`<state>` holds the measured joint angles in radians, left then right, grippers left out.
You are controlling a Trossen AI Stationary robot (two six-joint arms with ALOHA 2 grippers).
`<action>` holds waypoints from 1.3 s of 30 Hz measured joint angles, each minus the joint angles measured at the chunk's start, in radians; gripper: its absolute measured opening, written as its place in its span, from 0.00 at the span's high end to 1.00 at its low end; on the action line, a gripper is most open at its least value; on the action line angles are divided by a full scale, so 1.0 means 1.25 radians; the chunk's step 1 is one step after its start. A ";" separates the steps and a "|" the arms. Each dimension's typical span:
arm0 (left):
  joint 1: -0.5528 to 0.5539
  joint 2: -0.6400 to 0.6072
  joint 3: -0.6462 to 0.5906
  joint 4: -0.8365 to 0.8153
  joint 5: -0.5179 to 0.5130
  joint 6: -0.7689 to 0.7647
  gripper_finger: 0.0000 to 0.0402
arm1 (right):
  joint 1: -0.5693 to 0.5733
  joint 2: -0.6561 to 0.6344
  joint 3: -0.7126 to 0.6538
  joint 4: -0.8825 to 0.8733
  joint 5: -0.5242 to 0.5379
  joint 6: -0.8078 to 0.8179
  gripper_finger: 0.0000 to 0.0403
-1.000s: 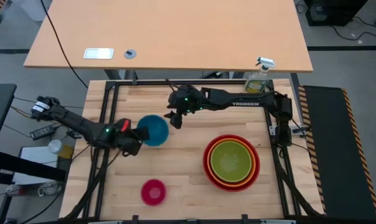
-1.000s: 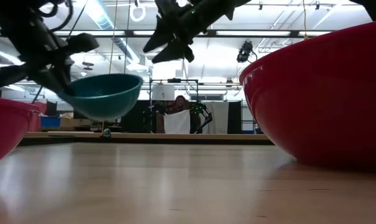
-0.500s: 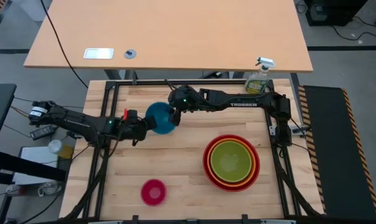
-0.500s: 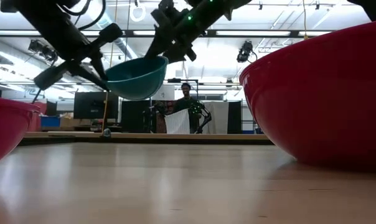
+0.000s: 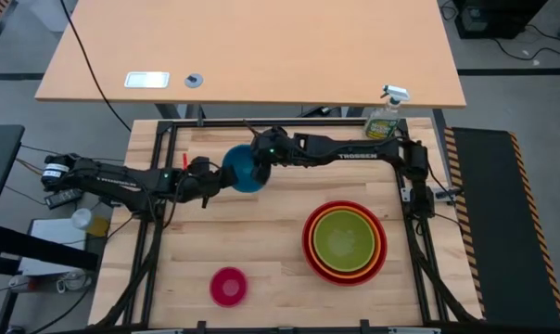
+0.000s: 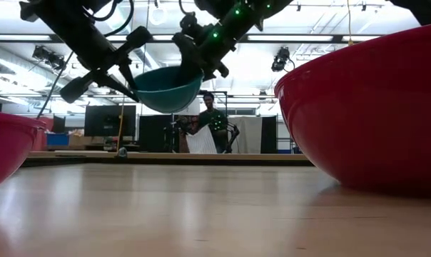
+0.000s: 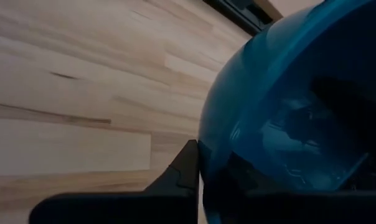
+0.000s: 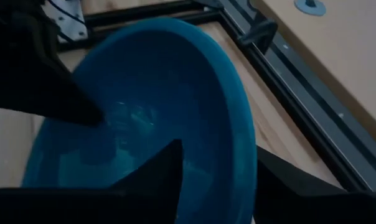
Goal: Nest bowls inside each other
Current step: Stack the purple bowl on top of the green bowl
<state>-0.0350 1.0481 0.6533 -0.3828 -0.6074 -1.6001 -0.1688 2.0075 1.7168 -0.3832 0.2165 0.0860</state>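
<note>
A teal bowl [image 5: 243, 170] hangs in the air over the far middle of the table, seen from the side in the low view [image 6: 165, 89]. My left gripper [image 5: 218, 178] is shut on its left rim. My right gripper [image 5: 260, 167] stands open at the bowl's right rim [image 8: 241, 180], with one finger [image 8: 169, 168] inside the bowl and the other [image 8: 281, 177] outside. A small pink bowl [image 5: 228, 286] rests on the table near the front edge. A nested stack of red, orange and green bowls [image 5: 345, 241] rests at the right. My left gripper pinches the teal bowl's left rim [image 7: 206, 155], one finger inside the bowl and one [image 7: 182, 171] outside. The fingers come from the table's left, slanting down. The bowl is lifted clear of the table, opening upward and a little tilted. My right gripper: I cannot tell whether its fingers touch the rim.
A spray bottle [image 5: 385, 116] stands at the table's far right corner. The black frame rail [image 5: 289, 125] runs along the far edge just behind the bowl. Bare wood [image 5: 271, 241] lies between the pink bowl and the stack. A person shows in the room beyond [image 6: 214, 121].
My left gripper has carried the teal bowl up and toward the far edge and the right, to my right gripper, and has turned at the wrist. My right gripper has sunk a little, so that its fingers now straddle the bowl's right rim.
</note>
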 joint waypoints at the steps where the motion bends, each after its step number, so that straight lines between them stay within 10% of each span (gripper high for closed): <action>1: 0.000 0.000 0.000 0.001 0.000 0.000 0.92 | 0.000 0.001 0.000 -0.002 0.003 -0.002 0.62; 19: 0.000 -0.001 0.002 0.073 0.006 0.131 0.33 | -0.007 0.004 0.000 -0.040 -0.016 -0.050 0.94; 27: -0.027 -0.046 0.002 0.109 0.068 0.281 0.27 | -0.034 -0.009 0.017 -0.239 -0.072 -0.120 0.90; 39: -0.059 -0.243 0.002 0.028 0.093 0.494 0.28 | -0.056 -0.017 0.331 -0.804 -0.306 -0.187 0.90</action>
<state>-0.1088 0.7449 0.6552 -0.3484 -0.4910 -0.9822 -0.2387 1.9866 2.1304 -1.3878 -0.1664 -0.1473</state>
